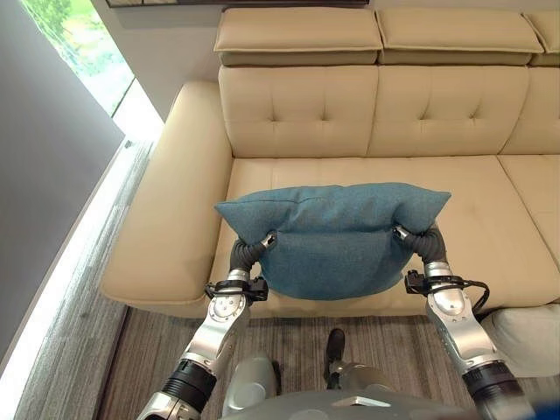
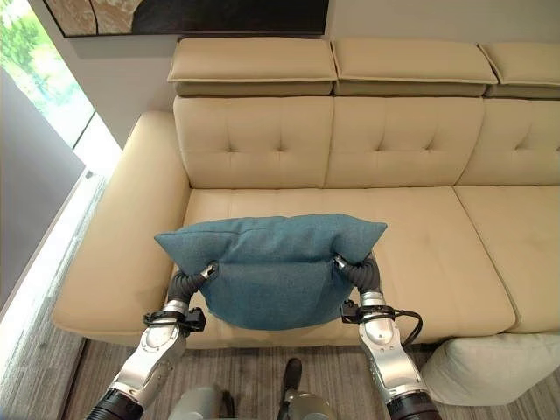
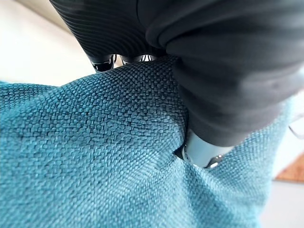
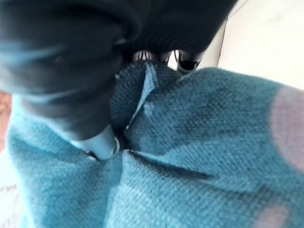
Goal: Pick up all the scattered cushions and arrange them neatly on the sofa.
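Teal woven fabric marks the one cushion [image 1: 331, 238] being handled: it hangs in the air between both arms, over the front edge of the beige leather sofa [image 1: 297, 122], above the leftmost seat. The left robot hand [image 1: 252, 250] pinches its left side, fingers and thumb curled into the cloth, as its wrist view shows by the puckered weave. The right robot hand [image 1: 418, 240] grips the opposite side the same way, the fabric bunched between thumb and fingers. A pale cushion [image 2: 490, 367] lies on the floor to the robot's right, not yet collected. The carrying step seems nearly over; next, I judge, the cushion needs moving forward to lean against the backrest before both hands release together.
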